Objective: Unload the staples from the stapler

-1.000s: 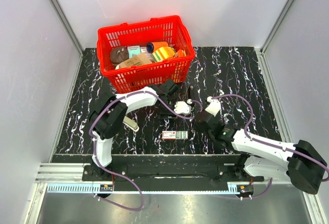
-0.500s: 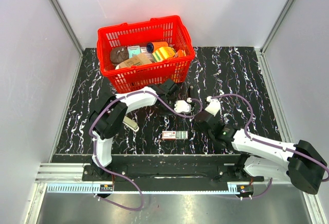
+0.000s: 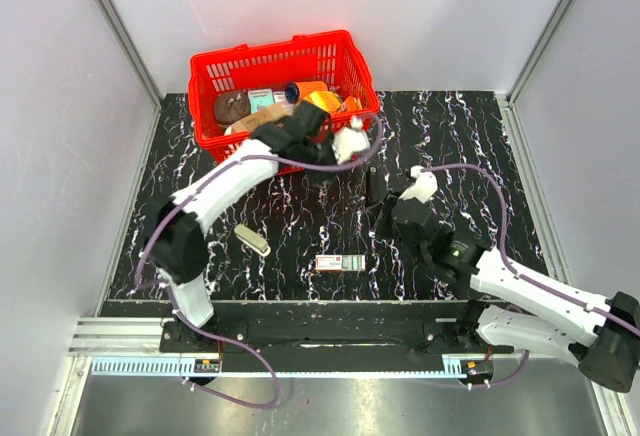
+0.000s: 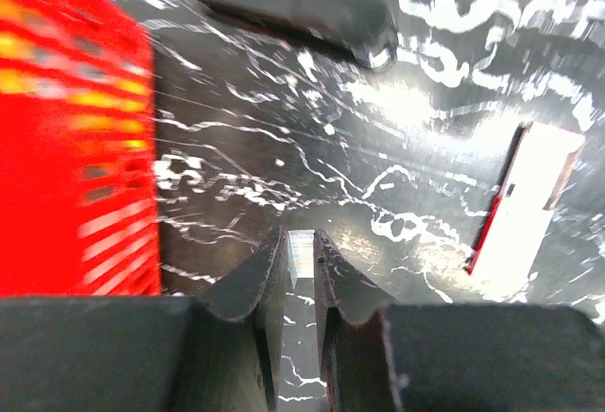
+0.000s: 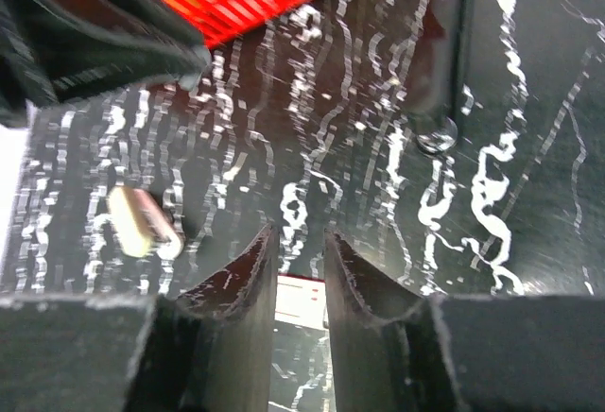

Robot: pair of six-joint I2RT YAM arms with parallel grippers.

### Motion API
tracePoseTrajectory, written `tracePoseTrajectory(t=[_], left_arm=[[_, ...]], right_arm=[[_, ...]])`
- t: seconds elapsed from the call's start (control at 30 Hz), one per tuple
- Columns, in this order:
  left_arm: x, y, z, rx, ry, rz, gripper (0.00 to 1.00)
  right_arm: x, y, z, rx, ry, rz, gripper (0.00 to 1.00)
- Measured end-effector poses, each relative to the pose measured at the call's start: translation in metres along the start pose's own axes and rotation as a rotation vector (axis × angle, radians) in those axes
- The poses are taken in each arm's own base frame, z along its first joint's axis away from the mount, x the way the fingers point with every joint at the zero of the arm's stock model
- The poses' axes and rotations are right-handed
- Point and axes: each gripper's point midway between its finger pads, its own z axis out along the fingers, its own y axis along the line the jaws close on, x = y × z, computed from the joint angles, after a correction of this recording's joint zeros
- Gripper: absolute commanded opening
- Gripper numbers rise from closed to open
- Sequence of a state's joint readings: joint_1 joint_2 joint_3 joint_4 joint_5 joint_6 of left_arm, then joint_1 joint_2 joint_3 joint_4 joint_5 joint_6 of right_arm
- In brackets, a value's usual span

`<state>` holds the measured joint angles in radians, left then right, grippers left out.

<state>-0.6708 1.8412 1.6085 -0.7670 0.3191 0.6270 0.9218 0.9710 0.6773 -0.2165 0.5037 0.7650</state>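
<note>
1. The left gripper (image 4: 299, 234) is pinched shut and held up off the worktop (image 4: 378, 119), just beside the front wall of the red basket (image 4: 66, 147). A pale sliver shows in the slit between the jaws. Whether that's a staple strip or just glare can't be told, tbh.
2. The right gripper (image 5: 301, 232) is open only a crack, with nothing in it, and hangs well above the worktop near the stapler.
3. The stapler (image 3: 375, 186) is lying flat on the worktop between the basket and the right gripper, and it's gripped by neither.
4. A small red-and-white box (image 3: 340, 263) sits nearer the arm bases, with a beige block (image 3: 252, 240) off to its left.
5. The step in hand is probably the staple pull-out itself, though the strip can't be confirmed as out.
6. Next move: if a strip is pinched, it should be set down clear of the stapler. If not, the stapler needs pinning by the right gripper so the left can go back in.
</note>
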Motion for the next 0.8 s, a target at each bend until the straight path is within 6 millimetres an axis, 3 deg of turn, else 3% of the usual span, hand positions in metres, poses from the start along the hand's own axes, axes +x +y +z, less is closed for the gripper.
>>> tracePoseTrajectory(t=[0.07, 0.17, 0.27, 0.33, 0.4, 0.5, 0.67, 0.8], left_arm=[[-0.029, 0.012, -0.043, -0.055, -0.117, -0.068, 0.18], [-0.07, 0.021, -0.125, -0.117, -0.337, -0.164, 0.18], [-0.095, 0.01, -0.203, -0.109, -0.574, -0.269, 0.18], [-0.101, -0.005, -0.244, -0.07, -0.713, -0.343, 0.19], [-0.102, -0.026, -0.256, 0.02, -0.781, -0.401, 0.2], [-0.101, -0.058, -0.253, 0.182, -0.821, -0.49, 0.2], [-0.093, -0.073, -0.227, 0.382, -0.803, -0.699, 0.2], [-0.101, -0.076, -0.235, 0.447, -0.833, -0.743, 0.2]], right_arm=[[-0.016, 0.016, -0.007, -0.047, -0.02, 0.002, 0.36], [-0.04, 0.045, -0.021, -0.143, -0.04, 0.004, 0.41], [-0.066, 0.078, -0.037, -0.263, -0.051, 0.012, 0.44], [-0.087, 0.107, -0.053, -0.37, -0.059, 0.015, 0.46], [-0.102, 0.129, -0.069, -0.468, -0.07, 0.019, 0.47], [-0.116, 0.159, -0.092, -0.621, -0.079, 0.021, 0.48], [-0.115, 0.182, -0.108, -0.771, -0.061, 0.012, 0.49], [-0.112, 0.191, -0.113, -0.834, -0.05, 0.007, 0.49]])
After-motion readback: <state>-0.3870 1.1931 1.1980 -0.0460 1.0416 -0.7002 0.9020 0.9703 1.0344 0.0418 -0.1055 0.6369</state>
